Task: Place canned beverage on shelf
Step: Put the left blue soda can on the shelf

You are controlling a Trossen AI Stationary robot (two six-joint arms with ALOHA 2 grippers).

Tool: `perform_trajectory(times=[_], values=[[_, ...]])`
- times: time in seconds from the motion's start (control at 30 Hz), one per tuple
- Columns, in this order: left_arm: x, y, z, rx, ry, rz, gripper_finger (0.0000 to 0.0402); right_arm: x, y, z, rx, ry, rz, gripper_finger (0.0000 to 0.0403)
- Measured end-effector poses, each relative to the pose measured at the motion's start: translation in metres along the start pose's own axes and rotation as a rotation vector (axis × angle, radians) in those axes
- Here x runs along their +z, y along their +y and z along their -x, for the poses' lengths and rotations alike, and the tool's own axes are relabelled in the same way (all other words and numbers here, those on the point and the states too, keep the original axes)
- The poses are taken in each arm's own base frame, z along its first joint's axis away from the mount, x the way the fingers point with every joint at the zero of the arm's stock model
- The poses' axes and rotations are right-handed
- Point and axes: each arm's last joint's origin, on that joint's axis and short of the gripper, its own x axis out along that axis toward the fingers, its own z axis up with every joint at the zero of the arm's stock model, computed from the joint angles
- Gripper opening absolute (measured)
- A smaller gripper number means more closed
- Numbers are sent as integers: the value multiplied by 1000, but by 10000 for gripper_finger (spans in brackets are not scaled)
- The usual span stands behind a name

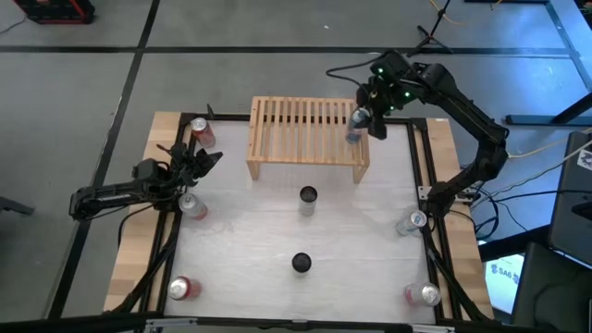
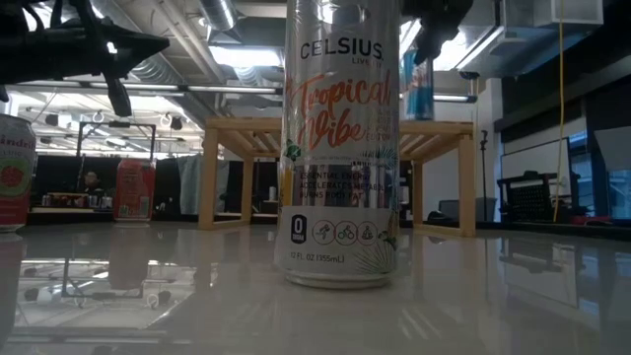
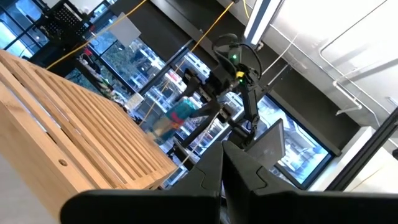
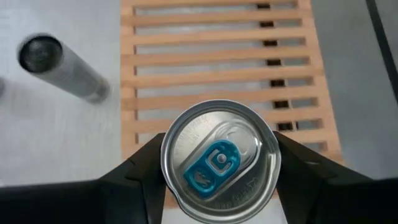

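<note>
Can (image 4: 219, 160) with a blue pull tab sits clamped between the right gripper's (image 4: 219, 163) 2 dark fingers (image 4: 140, 168), one on each side of its rim. From above, I have that can (image 1: 356, 125) hanging over the right end of the shelf (image 1: 305, 129), the right gripper (image 1: 368, 118) reaching in from the far right corner. From table height I see its blue and silver body (image 2: 418, 87) above the slatted top (image 2: 246, 126); whether it touches the slats I cannot tell.

Shelf is the low light-wood rack at the far middle of the white table (image 1: 240, 240).

My left gripper (image 1: 202, 159) waits at the left side of the table, jaws fully closed on nothing, its fingers (image 3: 211, 180) pressed together in its own wrist camera.

On the table I count 2 dark-topped cans in the middle, one near the shelf (image 1: 308, 196) and one closer to me (image 1: 302, 263). 3 cans stand along the left side (image 1: 201, 131) (image 1: 191, 205) (image 1: 181, 289), and 2 along the right (image 1: 413, 222) (image 1: 424, 295). The tall Celsius can (image 2: 341, 148) fills the low camera.
</note>
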Motion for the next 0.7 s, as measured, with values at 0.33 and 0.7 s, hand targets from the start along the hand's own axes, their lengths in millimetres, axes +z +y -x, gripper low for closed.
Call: perform_trajectory(times=[0.33, 0.7], values=[[0, 0, 0, 16, -15, 0, 0, -3, -7, -1, 2, -4, -8, 212], [1, 1, 0, 23, -23, 0, 0, -10, -8, -13, 22, 26, -25, 243]])
